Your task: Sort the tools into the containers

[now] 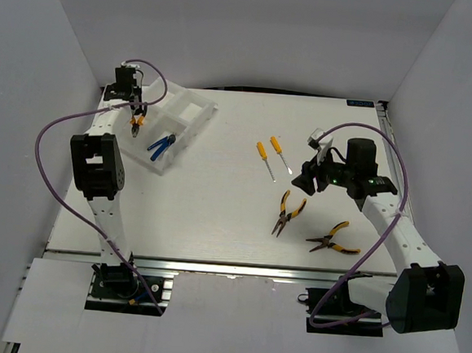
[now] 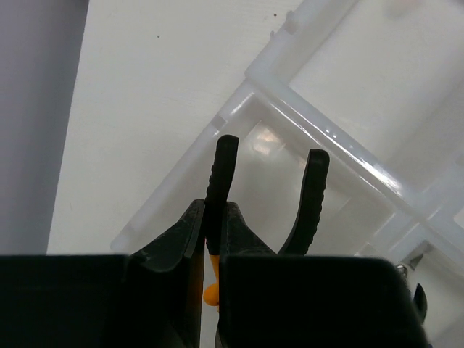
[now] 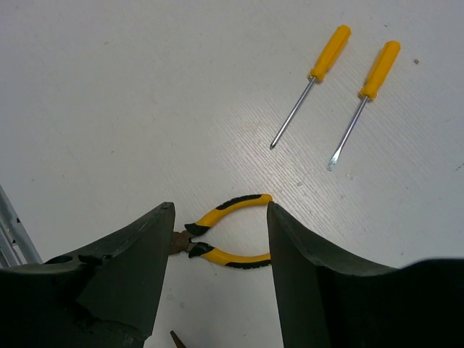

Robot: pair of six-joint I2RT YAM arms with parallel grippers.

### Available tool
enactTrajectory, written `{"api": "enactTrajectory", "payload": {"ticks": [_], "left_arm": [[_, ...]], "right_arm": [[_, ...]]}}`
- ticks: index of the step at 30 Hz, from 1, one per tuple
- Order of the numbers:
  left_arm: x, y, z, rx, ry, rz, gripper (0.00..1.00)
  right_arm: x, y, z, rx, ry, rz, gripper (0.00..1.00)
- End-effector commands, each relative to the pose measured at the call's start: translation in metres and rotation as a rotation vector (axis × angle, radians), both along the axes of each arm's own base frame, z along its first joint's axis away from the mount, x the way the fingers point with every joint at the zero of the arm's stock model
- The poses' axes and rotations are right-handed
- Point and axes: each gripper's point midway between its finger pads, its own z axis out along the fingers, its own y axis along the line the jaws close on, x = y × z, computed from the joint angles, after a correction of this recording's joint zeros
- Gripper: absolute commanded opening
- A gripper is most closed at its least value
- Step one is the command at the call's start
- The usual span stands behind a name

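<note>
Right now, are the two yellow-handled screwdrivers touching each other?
Apart. The right wrist view shows a strip of bare table between the pointed-tip screwdriver and the flat-tip screwdriver along their whole length.

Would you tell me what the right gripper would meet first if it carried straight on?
Most likely the yellow-black pliers on the table, framed between the right gripper's open fingers, though depth is unclear.

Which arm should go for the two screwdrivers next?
Right, most likely. The right gripper is open and empty, hovering over the table close to the screwdrivers. The left gripper is shut on pliers above the tray at the far left, so it is busy and farther away.
</note>
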Motion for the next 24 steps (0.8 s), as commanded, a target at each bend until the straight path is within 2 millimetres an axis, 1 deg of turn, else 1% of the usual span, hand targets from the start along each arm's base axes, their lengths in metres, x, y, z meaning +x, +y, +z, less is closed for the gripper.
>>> {"api": "enactTrajectory", "payload": {"ticks": [1, 3, 4, 5, 6, 7, 8, 9, 13, 14, 15, 16, 17, 18, 19, 20, 21, 22, 23, 24], "left_arm": [[0.024, 0.010, 0.036, 0.011, -0.120, -0.010, 0.02], [0.023, 0.012, 0.027, -0.008, -0.111, -0.007, 0.11], [0.022, 0.012, 0.023, -0.011, -0.105, -0.002, 0.22], [0.019, 0.013, 0.019, -0.011, -0.096, 0.009, 0.37], [0.015, 0.013, 0.016, -0.014, -0.087, 0.014, 0.43], [0.013, 0.013, 0.018, -0.018, -0.091, 0.020, 0.47], [0.011, 0.013, 0.019, -0.021, -0.093, 0.021, 0.66], [0.009, 0.012, 0.020, -0.025, -0.094, 0.019, 0.98], [-0.001, 0.007, 0.038, -0.033, -0.115, 0.007, 0.98], [-0.004, 0.007, 0.049, -0.032, -0.135, 0.005, 0.98], [-0.007, 0.006, 0.065, -0.032, -0.162, 0.003, 0.98], [-0.011, 0.005, 0.073, -0.033, -0.176, 0.005, 0.98], [-0.015, 0.004, 0.089, -0.033, -0.205, 0.002, 0.98], [-0.021, 0.003, 0.112, -0.033, -0.248, 0.000, 0.98], [-0.028, 0.002, 0.120, -0.038, -0.265, 0.003, 0.98], [-0.036, 0.001, 0.122, -0.037, -0.267, 0.005, 0.98], [-0.045, 0.000, 0.135, -0.035, -0.291, 0.003, 0.98], [-0.060, -0.004, 0.155, -0.047, -0.334, 0.001, 0.98], [-0.077, -0.010, 0.160, -0.082, -0.360, 0.006, 0.98], [-0.088, -0.012, 0.160, -0.095, -0.370, 0.012, 0.98]], "right_arm": [[0.005, 0.001, 0.016, 0.005, -0.036, 0.014, 0.61], [0.005, 0.001, 0.016, 0.006, -0.034, 0.016, 0.61], [0.005, 0.001, 0.015, 0.006, -0.034, 0.016, 0.61], [0.005, 0.001, 0.015, 0.006, -0.035, 0.016, 0.61], [0.005, 0.001, 0.015, 0.006, -0.036, 0.018, 0.61], [0.005, 0.001, 0.015, 0.005, -0.037, 0.020, 0.61], [0.005, 0.002, 0.015, 0.006, -0.040, 0.026, 0.61], [0.004, 0.003, 0.016, 0.008, -0.042, 0.035, 0.61], [-0.003, 0.006, 0.017, 0.006, -0.055, 0.096, 0.62], [-0.005, 0.007, 0.017, 0.005, -0.057, 0.117, 0.62], [-0.007, 0.008, 0.016, 0.004, -0.055, 0.131, 0.62], [-0.008, 0.009, 0.016, 0.005, -0.052, 0.139, 0.62], [-0.009, 0.009, 0.016, 0.005, -0.048, 0.142, 0.61], [-0.009, 0.008, 0.014, 0.003, -0.037, 0.140, 0.61], [-0.010, 0.008, 0.011, -0.001, -0.016, 0.131, 0.61], [-0.008, 0.006, 0.009, -0.009, -0.001, 0.110, 0.61], [-0.006, 0.003, 0.005, -0.020, 0.029, 0.077, 0.61], [-0.006, -0.001, -0.002, -0.029, 0.083, 0.031, 0.60], [-0.004, -0.007, -0.011, -0.049, 0.126, -0.035, 0.60], [-0.002, -0.012, -0.018, -0.067, 0.147, -0.080, 0.60]]}}
